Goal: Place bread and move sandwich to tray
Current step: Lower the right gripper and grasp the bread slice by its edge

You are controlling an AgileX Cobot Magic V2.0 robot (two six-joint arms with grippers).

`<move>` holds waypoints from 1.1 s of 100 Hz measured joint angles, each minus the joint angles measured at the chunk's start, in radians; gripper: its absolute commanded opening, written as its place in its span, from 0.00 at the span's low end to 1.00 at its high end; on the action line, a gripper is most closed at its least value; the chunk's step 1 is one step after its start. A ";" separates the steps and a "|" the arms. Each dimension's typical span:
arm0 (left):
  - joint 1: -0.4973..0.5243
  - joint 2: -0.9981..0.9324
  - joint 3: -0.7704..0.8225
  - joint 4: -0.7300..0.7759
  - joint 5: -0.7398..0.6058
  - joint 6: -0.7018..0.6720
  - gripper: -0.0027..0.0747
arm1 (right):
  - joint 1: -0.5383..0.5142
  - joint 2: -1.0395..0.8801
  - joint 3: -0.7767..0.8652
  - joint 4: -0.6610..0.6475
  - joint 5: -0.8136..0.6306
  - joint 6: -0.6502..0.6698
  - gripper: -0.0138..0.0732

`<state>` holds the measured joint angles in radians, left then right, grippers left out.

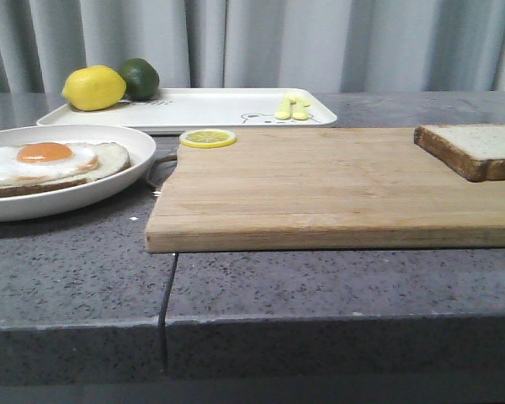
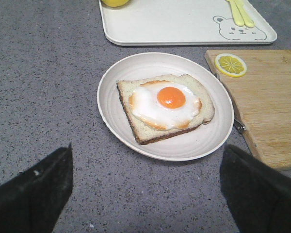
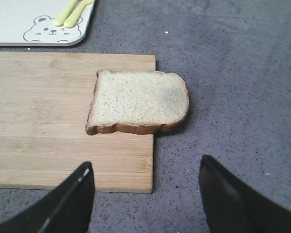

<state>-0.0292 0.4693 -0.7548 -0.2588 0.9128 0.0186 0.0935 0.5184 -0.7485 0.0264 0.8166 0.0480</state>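
Left pincer (image 2: 145, 194) spread wide and empty, right pincer (image 3: 145, 194) only part open, holding nothing

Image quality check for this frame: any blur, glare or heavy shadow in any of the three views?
Front view: soft, even light; the near table edge is dark and slightly soft. Left wrist view: sharp on the sandwich, a mild sheen on the yolk, fingers dark and blurred. Right wrist view: the bread is crisp with a short shadow on the table beside it; no glare.

Bread (image 1: 480, 145) on board (image 1: 320, 189) right; plate (image 1: 109, 181) left; tray (image 1: 202, 108) behind.
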 measured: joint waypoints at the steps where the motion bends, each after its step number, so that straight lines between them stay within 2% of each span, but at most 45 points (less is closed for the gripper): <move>1: 0.000 0.000 0.000 0.000 0.000 0.000 0.78 | -0.005 0.003 0.000 0.005 -0.003 -0.002 0.71; 14: 0.000 0.000 0.000 0.000 0.000 0.000 0.78 | -0.064 0.076 0.000 0.083 -0.043 -0.082 0.71; 28: 0.000 0.000 0.000 0.000 0.000 0.000 0.78 | -0.180 0.161 0.000 0.224 -0.087 -0.209 0.71; 68: 0.000 0.000 0.000 0.002 0.002 0.000 0.78 | -0.497 0.446 0.009 0.832 -0.135 -0.677 0.71; 87: 0.000 0.000 0.000 0.002 0.002 0.000 0.78 | -0.542 0.537 0.023 1.007 -0.146 -0.797 0.71; 110: 0.000 0.000 0.000 0.002 0.002 0.000 0.78 | -0.542 0.651 0.023 1.118 -0.138 -0.876 0.71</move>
<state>-0.0292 0.4693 -0.7548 -0.2572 0.9144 0.0186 -0.4486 1.1696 -0.7252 1.1446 0.6783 -0.8280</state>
